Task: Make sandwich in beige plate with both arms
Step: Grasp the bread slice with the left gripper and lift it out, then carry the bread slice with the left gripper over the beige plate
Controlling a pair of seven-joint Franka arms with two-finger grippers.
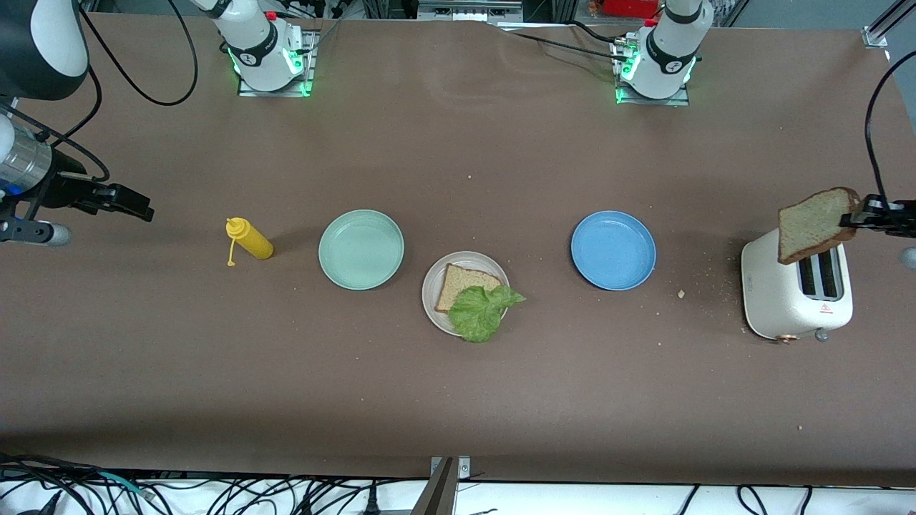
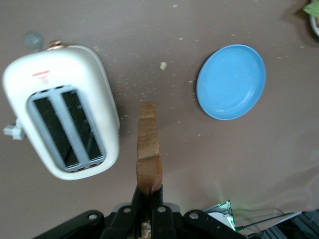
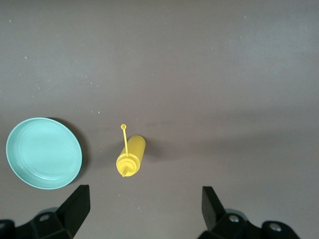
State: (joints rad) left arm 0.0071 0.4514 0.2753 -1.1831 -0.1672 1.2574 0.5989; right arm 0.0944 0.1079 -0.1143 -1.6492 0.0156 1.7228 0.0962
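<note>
1. Across the front view, you had the beige plate [image 1: 431, 300] between the mint green plate [image 1: 361, 249] and the blue plate [image 1: 613, 249], a little nearer to the camera than both. It carried one bread slice [image 1: 461, 284] with the lettuce leaf [image 1: 484, 312] lying partly over it and spilling past the rim. At the left arm's end of the table, your left gripper [image 1: 859, 218] gripped a second bread slice [image 1: 816, 224] by its edge in the air over the white toaster [image 1: 796, 295]. Your right gripper [image 1: 129, 203] waited over bare table at the right arm's end, near the yellow squeeze bottle [image 1: 250, 239].

2. At the left wrist, your fingers were clamped on the second bread slice [image 2: 149, 149], seen edge-on, with the toaster [image 2: 64, 110] and blue plate [image 2: 231, 81] below.

3. At the right wrist, your fingers [image 3: 76, 205] were spread wide, holding nothing, above the bottle [image 3: 131, 156] and mint green plate [image 3: 44, 153].
</note>
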